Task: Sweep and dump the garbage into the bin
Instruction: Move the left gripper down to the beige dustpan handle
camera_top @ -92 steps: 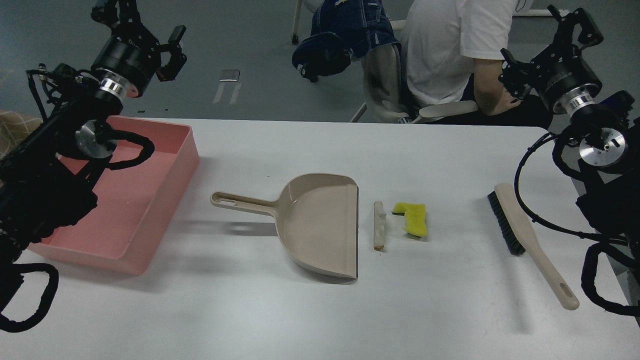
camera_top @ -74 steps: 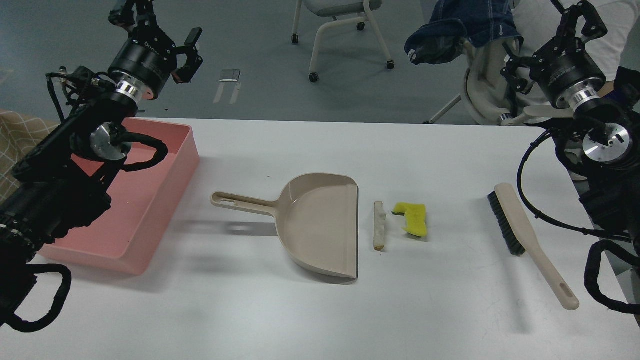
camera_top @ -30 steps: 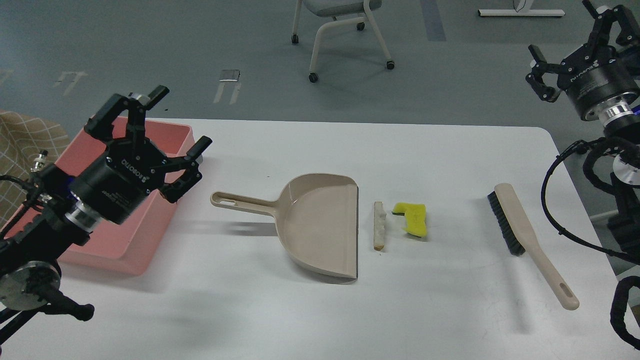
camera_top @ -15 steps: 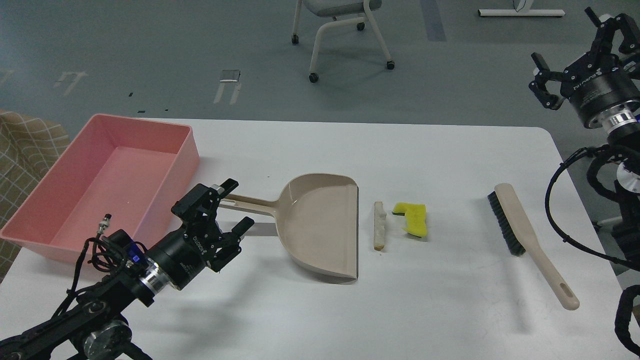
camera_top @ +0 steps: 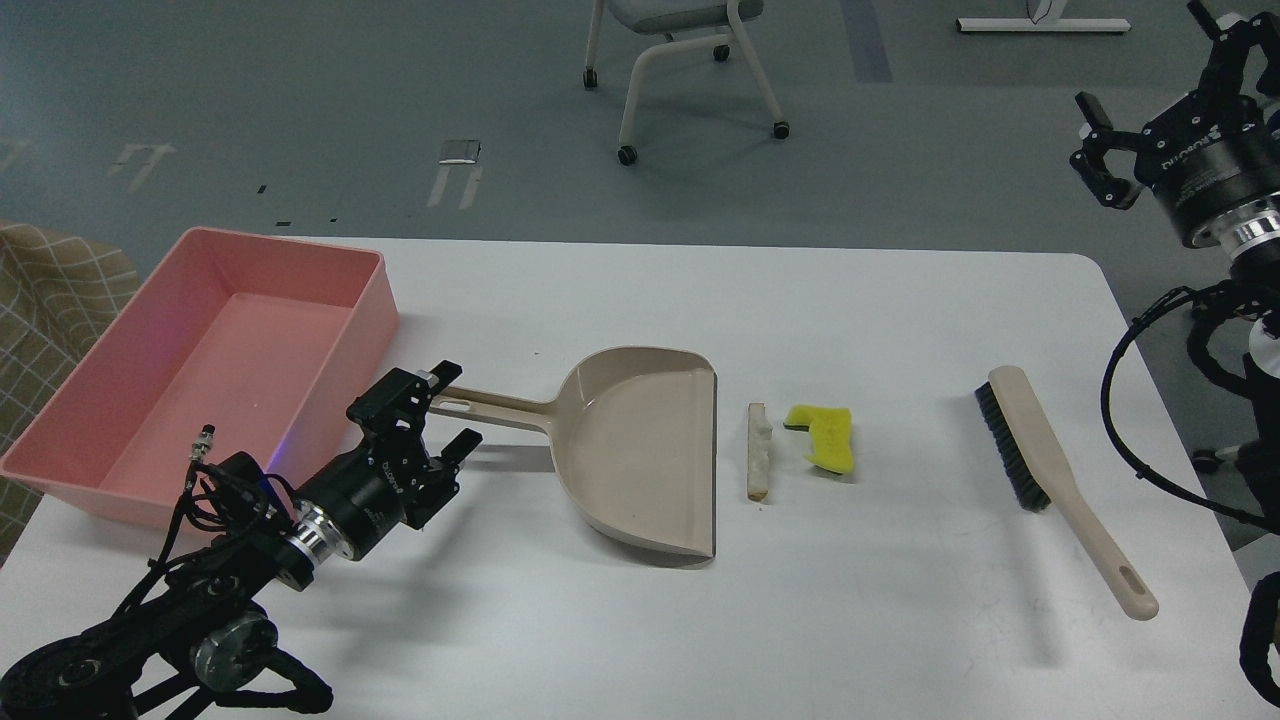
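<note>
The garbage lies mid-table: a pale crust-like strip point(camera_top: 759, 451) and a yellow sponge-like piece point(camera_top: 826, 437), just right of the beige dustpan point(camera_top: 640, 447). The dustpan's handle point(camera_top: 490, 406) points left. My left gripper point(camera_top: 452, 408) is open, low over the table, its fingers on either side of the handle's end. The pink bin point(camera_top: 215, 367) stands at the far left. The beige brush point(camera_top: 1058, 483) lies at the right. My right gripper point(camera_top: 1160, 70) is open, raised beyond the table's right back corner.
A chair point(camera_top: 680, 60) stands on the grey floor behind the table. A checked cloth point(camera_top: 50, 300) shows at the left edge. The table's right edge runs close to the brush.
</note>
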Robot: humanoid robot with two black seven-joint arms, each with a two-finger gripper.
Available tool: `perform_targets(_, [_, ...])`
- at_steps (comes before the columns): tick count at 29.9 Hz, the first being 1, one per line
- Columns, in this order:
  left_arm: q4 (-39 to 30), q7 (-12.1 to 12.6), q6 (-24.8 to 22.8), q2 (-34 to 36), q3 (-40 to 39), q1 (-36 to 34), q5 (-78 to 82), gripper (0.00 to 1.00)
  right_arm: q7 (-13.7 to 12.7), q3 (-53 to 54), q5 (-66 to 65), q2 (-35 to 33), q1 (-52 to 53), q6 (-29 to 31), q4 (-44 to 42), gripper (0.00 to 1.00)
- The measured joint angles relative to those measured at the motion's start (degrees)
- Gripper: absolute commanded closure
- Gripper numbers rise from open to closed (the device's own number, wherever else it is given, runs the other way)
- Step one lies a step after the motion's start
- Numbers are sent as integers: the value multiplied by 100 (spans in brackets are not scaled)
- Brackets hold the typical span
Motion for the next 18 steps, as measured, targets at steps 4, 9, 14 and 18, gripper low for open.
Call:
perform_targets(4, [89,0,257,-142,326,-195,1,13,0,1,0,0,-4,0,7,0])
perform_targets(9, [232,0,444,-454,408,-332,1,26,6,9,0,0,-45,0,8,0])
perform_targets(14, [309,0,503,-506,419,-413,1,36,7,16,0,0,-87,0,14,0])
perform_targets(18, [405,14,545,-523,421,-466,1,36,15,19,0,0,-92,0,17,0])
